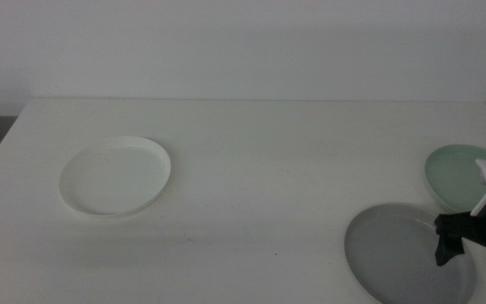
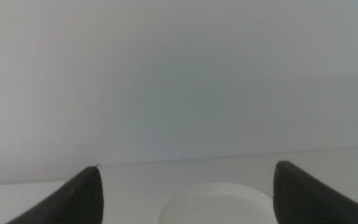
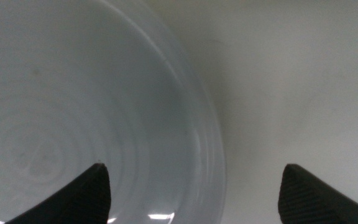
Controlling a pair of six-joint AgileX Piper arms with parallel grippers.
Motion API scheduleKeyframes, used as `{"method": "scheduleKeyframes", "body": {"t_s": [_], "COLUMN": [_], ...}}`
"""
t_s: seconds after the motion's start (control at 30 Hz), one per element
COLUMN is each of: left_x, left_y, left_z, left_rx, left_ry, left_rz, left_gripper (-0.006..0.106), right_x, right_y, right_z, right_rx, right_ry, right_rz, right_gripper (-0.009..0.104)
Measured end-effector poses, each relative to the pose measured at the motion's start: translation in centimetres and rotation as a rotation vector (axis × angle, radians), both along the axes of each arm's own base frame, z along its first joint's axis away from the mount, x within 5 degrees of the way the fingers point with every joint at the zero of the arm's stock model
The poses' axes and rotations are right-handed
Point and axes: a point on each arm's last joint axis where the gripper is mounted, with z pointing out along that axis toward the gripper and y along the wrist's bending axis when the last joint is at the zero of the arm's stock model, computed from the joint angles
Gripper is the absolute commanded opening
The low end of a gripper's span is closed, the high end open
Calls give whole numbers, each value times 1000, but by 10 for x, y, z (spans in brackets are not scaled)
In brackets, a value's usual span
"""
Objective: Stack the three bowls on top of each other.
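With its jaws spread over the grey bowl's [image 1: 407, 253] rim, just beside the green bowl [image 1: 458, 176] and well apart from the white bowl [image 1: 115, 176], the right hand [image 1: 471, 253] should straddle that rim squarely before pinching; the left hand [image 2: 185, 193], also spread, waits near the white bowl.

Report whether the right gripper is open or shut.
Open: in the right wrist view the right gripper has its jaws wide apart, straddling the grey bowl's rim.

Left pincer [image 2: 188, 196] hangs with its two dark jaws spread wide, and between them the white bowl [image 2: 219, 205] sits on the pale worktop [image 2: 142, 180], plain wall behind.
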Motion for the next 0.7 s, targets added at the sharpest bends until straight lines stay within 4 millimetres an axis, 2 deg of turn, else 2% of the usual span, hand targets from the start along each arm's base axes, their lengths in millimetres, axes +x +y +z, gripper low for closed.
{"method": "scheduleKeyframes", "body": {"t_s": [0.2,0.47,0.53,0.57,0.7], "left_x": [0,0,0,0,0], "left_y": [0,0,0,0,0], "left_z": [0,0,0,0,0], "left_rx": [0,0,0,0,0], "left_ry": [0,0,0,-5,0], "left_rz": [0,0,0,0,0], "left_gripper": [94,94,94,94,94], "right_x": [6,10,10,10,10], "right_y": [-1,0,-1,-2,-3], "right_z": [-22,-24,-24,-24,-23], "right_rx": [-8,3,-10,-17,-24], "right_ry": [46,38,40,42,41], "right_rz": [-1,-12,-3,4,15], "right_gripper": [68,12,1,-3,-3]}}
